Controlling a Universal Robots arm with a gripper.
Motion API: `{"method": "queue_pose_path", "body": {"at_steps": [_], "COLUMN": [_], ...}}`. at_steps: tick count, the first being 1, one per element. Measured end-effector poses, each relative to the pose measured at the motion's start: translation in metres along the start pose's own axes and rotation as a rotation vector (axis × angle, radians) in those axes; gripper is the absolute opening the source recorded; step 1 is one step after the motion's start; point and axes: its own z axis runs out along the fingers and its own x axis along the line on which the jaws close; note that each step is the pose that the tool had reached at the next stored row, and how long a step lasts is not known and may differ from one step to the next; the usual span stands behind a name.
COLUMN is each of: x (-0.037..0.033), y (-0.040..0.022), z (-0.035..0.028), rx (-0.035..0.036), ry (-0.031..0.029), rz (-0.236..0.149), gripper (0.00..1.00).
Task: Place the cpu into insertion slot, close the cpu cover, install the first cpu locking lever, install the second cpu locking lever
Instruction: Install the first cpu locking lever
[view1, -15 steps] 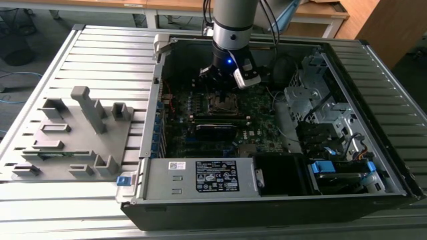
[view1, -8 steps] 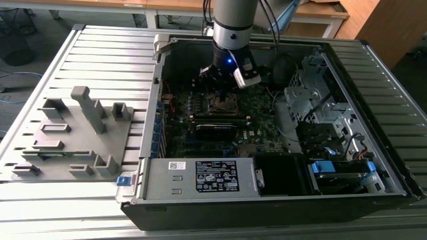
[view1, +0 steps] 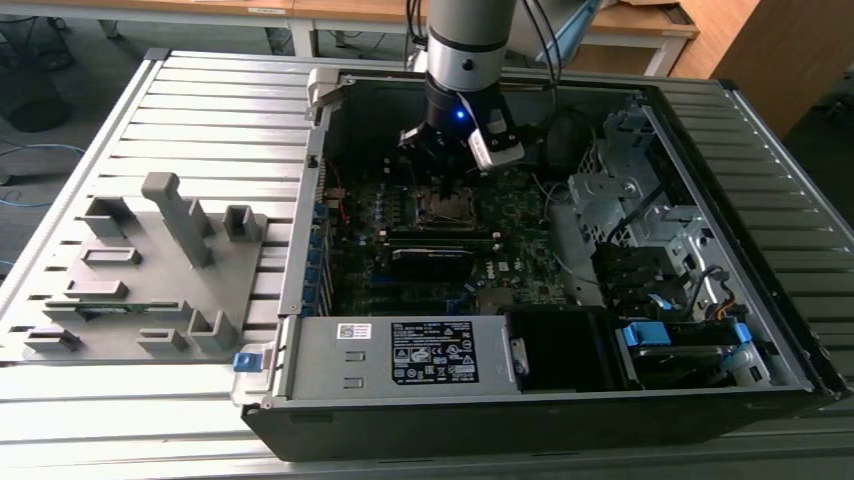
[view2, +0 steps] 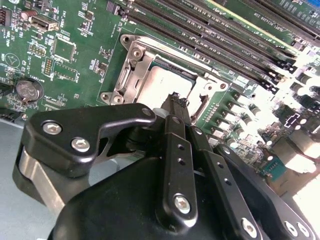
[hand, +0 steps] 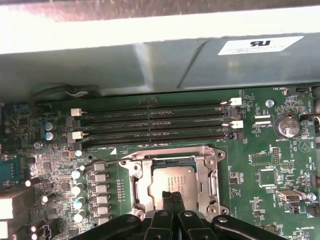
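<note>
The cpu (hand: 172, 179) (view2: 159, 81), a dull silver square, lies in the insertion slot (view1: 451, 207) on the green board. The cpu cover (hand: 140, 186) (view2: 134, 74), a silver metal frame, lies flat around it, with the chip showing through its window. My gripper (hand: 172, 196) (view2: 176, 98) hangs just over the near edge of the socket with its two black fingers pressed together and nothing between them. In the exterior view the gripper (view1: 445, 186) stands upright right above the socket, inside the open computer case. A thin bent wire lever (view2: 202, 107) runs along one side of the socket.
Long black memory slots (hand: 155, 125) run beside the socket and a coin battery (hand: 286, 126) sits farther off. The case wall (view1: 315, 170), power supply (view1: 400, 355) and drive cage (view1: 641, 200) surround the board. A grey fixture tray (view1: 147, 270) lies at the exterior view's left.
</note>
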Motion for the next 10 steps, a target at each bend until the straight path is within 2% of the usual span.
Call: {"method": "queue_pose_path", "body": {"at_steps": [10], "x": [-0.0001], "y": [0.0001], "z": [-0.0091], "rx": [0.0], "ry": [0.0], "rz": [0.0], "gripper": [0.11]}}
